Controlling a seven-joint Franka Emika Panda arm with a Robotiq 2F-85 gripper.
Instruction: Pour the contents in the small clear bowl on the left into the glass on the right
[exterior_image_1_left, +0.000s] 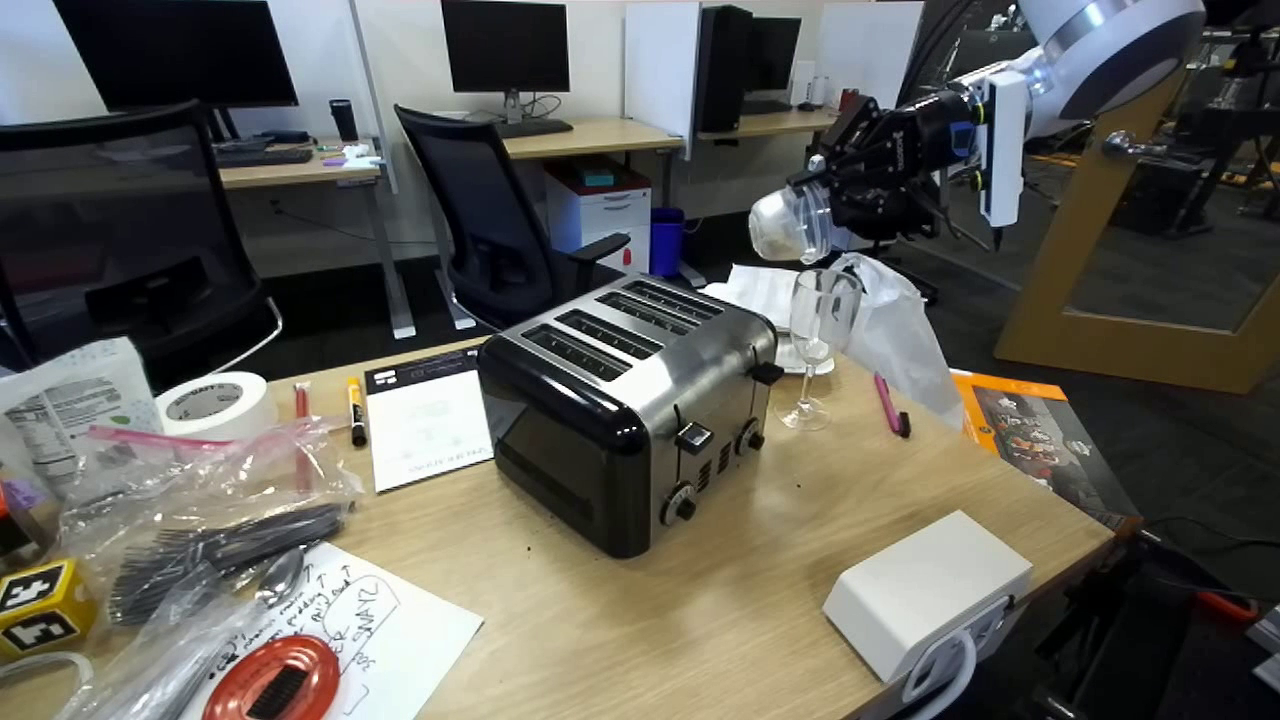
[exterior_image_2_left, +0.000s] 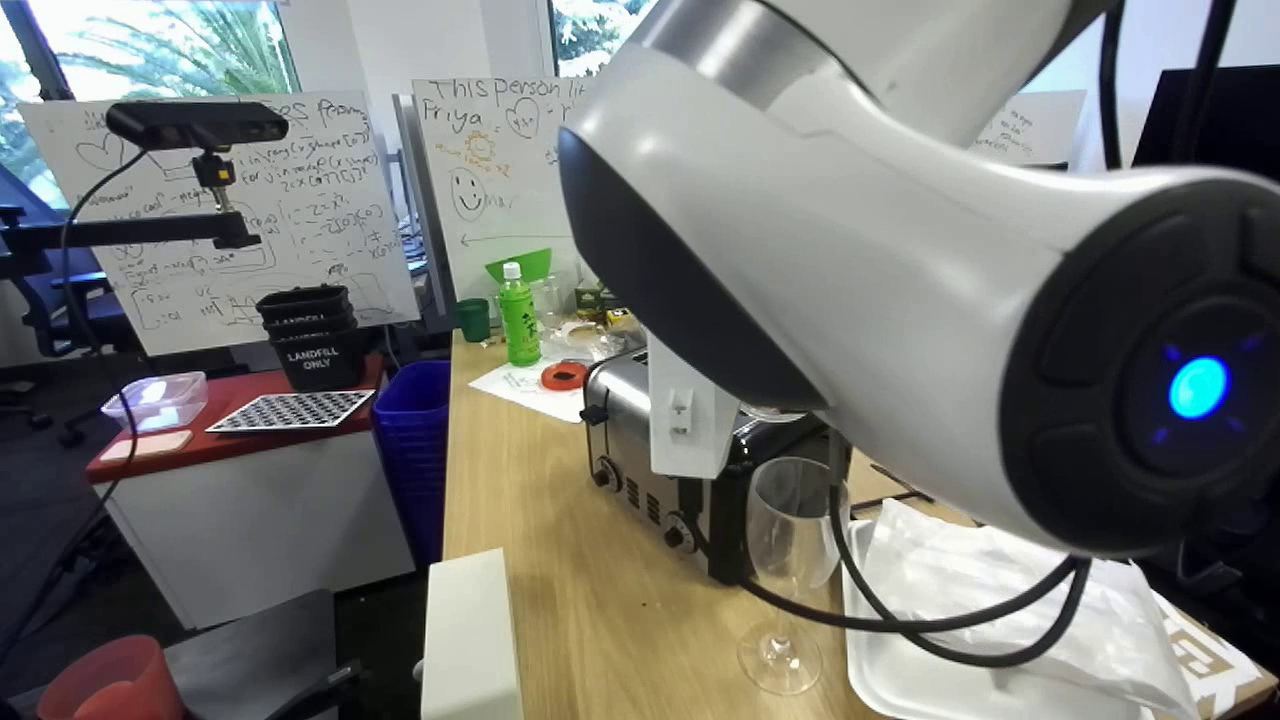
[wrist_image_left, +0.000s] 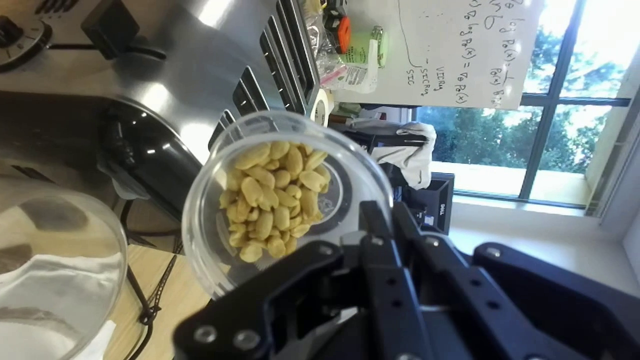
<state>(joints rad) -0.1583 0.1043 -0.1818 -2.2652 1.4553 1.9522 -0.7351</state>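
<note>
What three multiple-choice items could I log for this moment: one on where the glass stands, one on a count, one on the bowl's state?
1. Where is the glass relative to the toaster?
A. On top of it
B. Beside it, on the table
C. Inside it

2. How many slots does the toaster have on top?
A. Two
B. Three
C. Four

3. What state is the small clear bowl in?
A. Held by the gripper, nuts inside
B. Held, but empty
C. Upside down on the table

1: B, since both exterior views show its foot on the table next to the toaster.
2: C, since four show in an exterior view.
3: A, since the wrist view shows nuts in it and the gripper closed at its rim.
</note>
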